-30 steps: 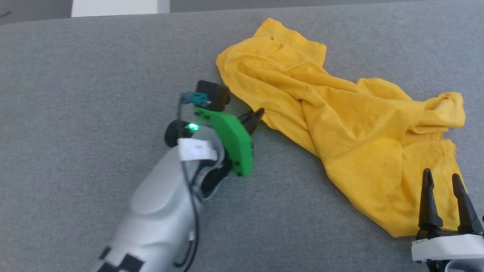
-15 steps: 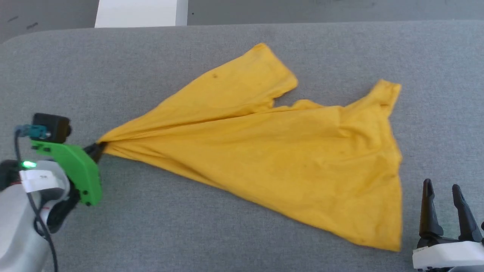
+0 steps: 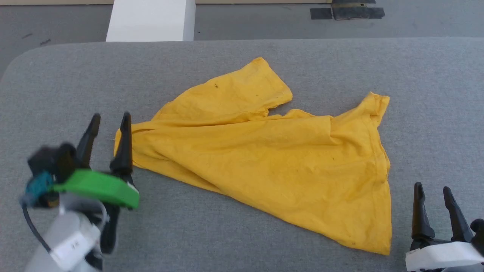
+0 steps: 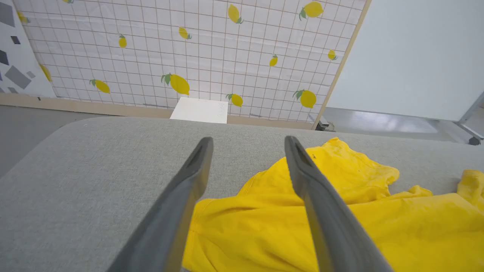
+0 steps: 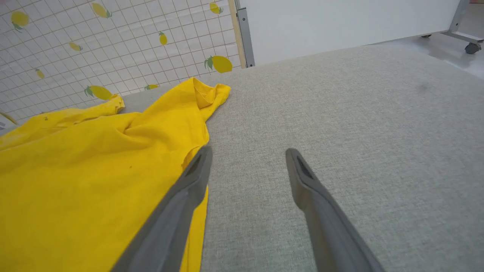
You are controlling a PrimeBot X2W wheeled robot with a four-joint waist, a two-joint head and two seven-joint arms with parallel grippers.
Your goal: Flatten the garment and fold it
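Garment (image 3: 272,151) partly spread on grey table (image 3: 56,83), bunched at left end; left gripper (image 3: 111,115) spread and empty just beside that end, right gripper (image 3: 432,186) spread and empty near lower right hem corner, the left having just let go and backing away, the right probably poised to pinch the right end for flattening.

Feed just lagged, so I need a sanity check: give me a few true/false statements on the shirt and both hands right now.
1. The left hand is open and empty. True.
2. The shirt is folded. False: it lies spread out, wrinkled, bunched at its left end.
3. The right hand grips the shirt. False: it is open, holding nothing.
4. The shirt lies wholly on the grey pad. True.
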